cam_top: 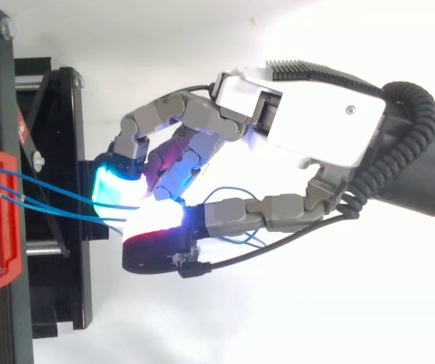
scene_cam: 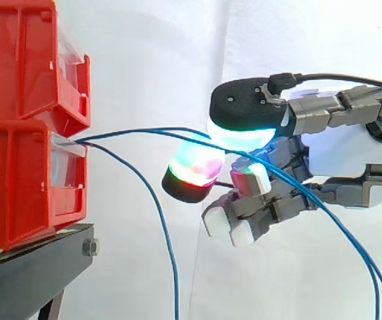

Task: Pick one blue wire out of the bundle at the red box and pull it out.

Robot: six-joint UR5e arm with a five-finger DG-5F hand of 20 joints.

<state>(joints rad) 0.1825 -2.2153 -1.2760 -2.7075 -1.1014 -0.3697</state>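
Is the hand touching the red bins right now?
No: in the side view white curtain shows between the hand and the red bins, and the blue wire it pinches spans that gap.

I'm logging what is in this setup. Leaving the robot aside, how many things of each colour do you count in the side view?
Red bins: 2, stacked
Blue wires: 3 strands leaving the lower bin
Black stand: 1
Total: 6
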